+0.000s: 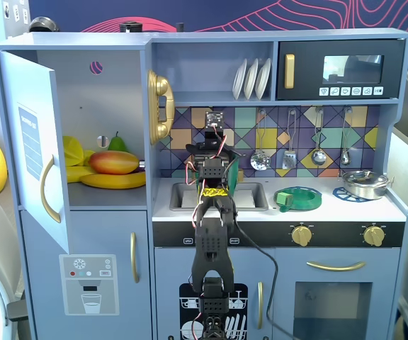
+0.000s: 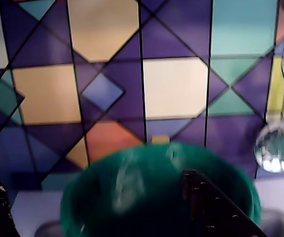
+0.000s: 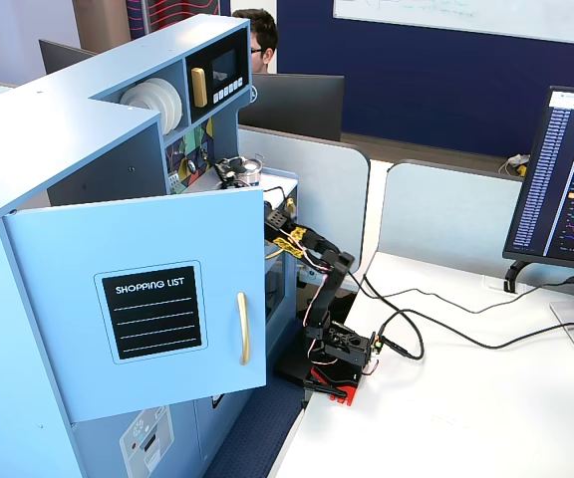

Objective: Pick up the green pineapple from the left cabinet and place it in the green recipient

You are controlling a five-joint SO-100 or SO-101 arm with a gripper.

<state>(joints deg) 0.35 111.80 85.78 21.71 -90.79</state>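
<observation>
I am holding my pincer (image 1: 214, 168) above the sink (image 1: 250, 195), just over the green recipient (image 2: 157, 192), whose flared rim is filling the lower half of the wrist view. One dark finger (image 2: 208, 207) is reaching down across the pot's mouth. My pincer is partly open, but I cannot tell whether anything is held between the fingers. The green pineapple is not showing anywhere: the left cabinet (image 1: 108, 127), its door (image 1: 37, 149) swung open, is holding only a mango (image 1: 113, 162), bananas (image 1: 112, 180) and a pear (image 1: 117, 144) at the far back. If I am carrying the pineapple, I judge the step is the drop, so I am wanting the fingers centred over the opening and low before parting them, clear of the rim.
</observation>
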